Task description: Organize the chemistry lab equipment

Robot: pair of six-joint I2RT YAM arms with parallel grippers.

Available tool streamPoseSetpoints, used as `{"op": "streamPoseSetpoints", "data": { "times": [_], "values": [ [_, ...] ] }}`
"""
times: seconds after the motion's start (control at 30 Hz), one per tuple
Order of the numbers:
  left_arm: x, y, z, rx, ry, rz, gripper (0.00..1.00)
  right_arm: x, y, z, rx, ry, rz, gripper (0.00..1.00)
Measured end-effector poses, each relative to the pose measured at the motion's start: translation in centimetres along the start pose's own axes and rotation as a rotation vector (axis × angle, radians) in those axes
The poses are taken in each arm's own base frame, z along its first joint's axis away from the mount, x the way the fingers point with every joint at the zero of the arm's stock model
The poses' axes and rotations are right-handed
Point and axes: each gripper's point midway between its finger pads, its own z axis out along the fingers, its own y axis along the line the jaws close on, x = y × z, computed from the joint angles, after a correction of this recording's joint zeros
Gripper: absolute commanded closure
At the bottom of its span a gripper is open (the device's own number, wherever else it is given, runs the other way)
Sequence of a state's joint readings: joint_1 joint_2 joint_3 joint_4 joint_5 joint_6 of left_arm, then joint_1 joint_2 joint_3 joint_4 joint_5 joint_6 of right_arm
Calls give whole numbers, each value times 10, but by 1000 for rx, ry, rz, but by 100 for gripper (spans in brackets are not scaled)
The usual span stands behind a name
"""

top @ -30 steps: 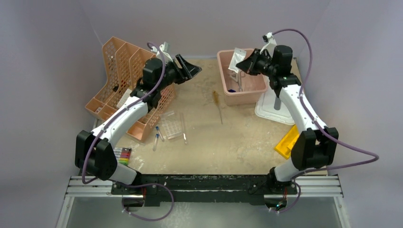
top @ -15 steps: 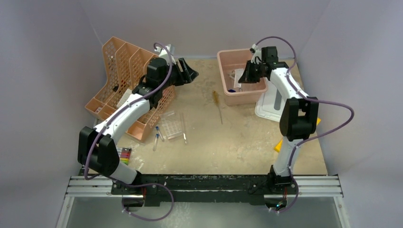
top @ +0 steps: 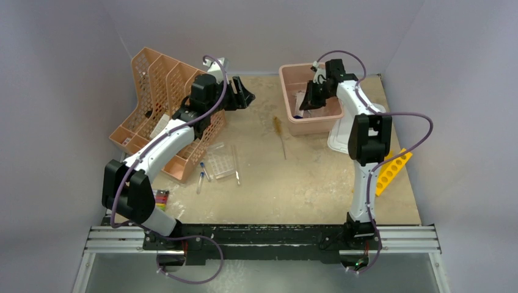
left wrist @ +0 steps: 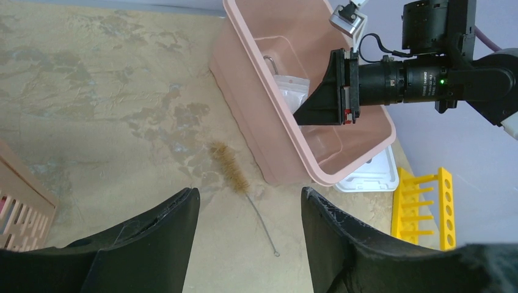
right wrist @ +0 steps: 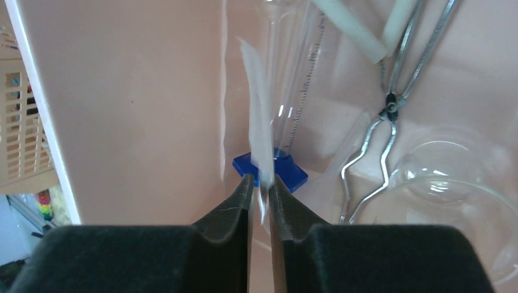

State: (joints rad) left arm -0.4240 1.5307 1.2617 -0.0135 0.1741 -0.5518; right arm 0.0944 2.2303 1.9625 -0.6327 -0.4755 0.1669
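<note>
— While the right gripper (right wrist: 261, 183) is down inside the pink bin (right wrist: 140, 91), what is it doing?
— Its fingers are opening to let go of a thin clear bag (right wrist: 256, 110), close to the bin's side wall. The measuring cylinder with the blue base (right wrist: 296, 67), the metal forceps (right wrist: 388, 113) and the clear dish (right wrist: 455, 195) crowd the floor beside it.
— And the left gripper (left wrist: 247, 198)?
— Its jaws are spread with nothing between them, above bare table between the orange organiser (top: 159, 97) and the bin. Only a brush (left wrist: 229, 168) lies on that stretch. The clear well plate and blue-capped tubes (top: 201, 177) lie by the organiser's near edge.
</note>
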Motion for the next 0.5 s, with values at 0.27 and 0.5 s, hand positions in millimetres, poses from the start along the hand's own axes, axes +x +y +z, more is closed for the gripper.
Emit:
{"op": "streamPoseSetpoints", "data": {
  "times": [0.27, 0.5],
  "values": [
    [0, 3, -2, -26, 8, 22, 38, -2, 10, -1, 31, 2, -32, 51],
    [-3, 4, -14, -53, 9, 27, 38, -28, 16, -43, 184, -127, -73, 46]
  ]
}}
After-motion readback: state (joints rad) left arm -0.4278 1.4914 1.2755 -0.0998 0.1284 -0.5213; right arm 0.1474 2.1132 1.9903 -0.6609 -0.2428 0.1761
